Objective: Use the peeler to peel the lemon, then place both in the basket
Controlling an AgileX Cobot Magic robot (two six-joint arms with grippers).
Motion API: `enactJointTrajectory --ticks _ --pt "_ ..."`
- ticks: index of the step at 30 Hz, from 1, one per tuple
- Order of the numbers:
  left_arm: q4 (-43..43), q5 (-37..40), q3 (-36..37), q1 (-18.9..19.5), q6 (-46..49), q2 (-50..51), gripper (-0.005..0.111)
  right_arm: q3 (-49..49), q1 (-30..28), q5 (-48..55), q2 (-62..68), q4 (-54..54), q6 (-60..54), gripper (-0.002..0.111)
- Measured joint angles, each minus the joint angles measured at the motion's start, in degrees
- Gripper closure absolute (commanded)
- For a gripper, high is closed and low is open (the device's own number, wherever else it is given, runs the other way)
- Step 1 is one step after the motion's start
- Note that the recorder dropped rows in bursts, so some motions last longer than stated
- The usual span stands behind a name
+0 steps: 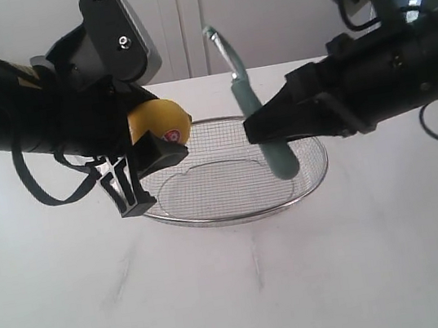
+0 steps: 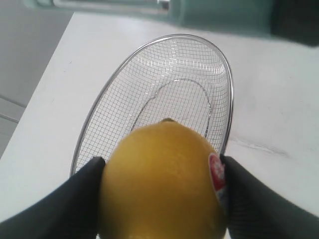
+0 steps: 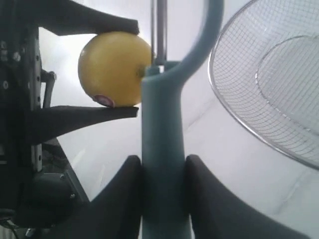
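My left end effector pinches the lemon between its two fingers. It is a small round yellow fruit with a red-and-white sticker on its side and smooth skin where it shows, held in the air over the left end of the basket. My right end effector clamps the pale teal handle of the peeler, which stands nearly upright above the basket, metal blade head topmost and close beside the lemon. The basket, a shallow oval of silver wire mesh with a thick rim, sits on the white counter.
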Motion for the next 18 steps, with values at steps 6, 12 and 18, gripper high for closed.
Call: enactJointTrajectory --ticks 6,12,18 --pt "0.1 0.1 0.0 0.0 0.0 0.0 0.107 0.0 -5.31 -0.32 -7.79 -4.49 2.95 0.108" --pt "0.1 0.34 0.0 0.0 0.0 0.0 0.107 0.19 -7.58 -1.44 -13.25 -9.98 6.74 0.108" --pt "0.1 0.69 0.0 0.0 0.0 0.0 0.107 3.02 -7.91 -5.76 -13.8 -13.82 9.57 0.108"
